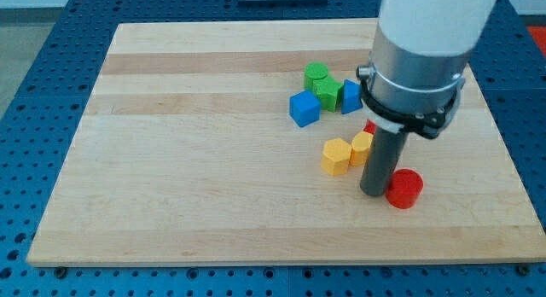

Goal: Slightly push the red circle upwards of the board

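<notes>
- you see the pale wooden worktop [213,160] lying on a blue perforated table [34,92].
- the arm's white and grey body [422,58] comes down from the view's top right and ends in a straight dark rod.
- my tip [374,191] rests on the worktop, touching or just beside the left side of the red circle-shaped block [404,189].
- that red circle sits near the view's lower right part of the worktop, the lowest of all the blocks.
- this arm carries no fingers, so you have no spread or pinch to read.
- just left of the rod stand two yellow hexagon-like blocks [337,156], [362,148], touching each other.
- a second red block [369,126] peeks out behind the rod; you cannot tell its shape.
- higher up, a blue cube [304,108], a green round block [316,74], a green star-like block [327,90] and another blue block [351,96] cluster close together.
</notes>
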`<move>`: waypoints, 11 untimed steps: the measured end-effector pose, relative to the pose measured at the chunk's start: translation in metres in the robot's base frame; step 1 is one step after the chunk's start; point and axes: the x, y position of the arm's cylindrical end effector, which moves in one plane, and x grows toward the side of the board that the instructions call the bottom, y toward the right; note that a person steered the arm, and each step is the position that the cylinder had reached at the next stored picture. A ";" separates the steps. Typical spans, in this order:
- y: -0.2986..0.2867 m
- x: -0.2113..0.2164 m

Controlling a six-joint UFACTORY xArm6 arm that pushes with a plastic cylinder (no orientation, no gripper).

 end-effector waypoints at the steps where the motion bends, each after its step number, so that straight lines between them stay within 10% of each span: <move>1: -0.001 0.018; 11: 0.035 0.021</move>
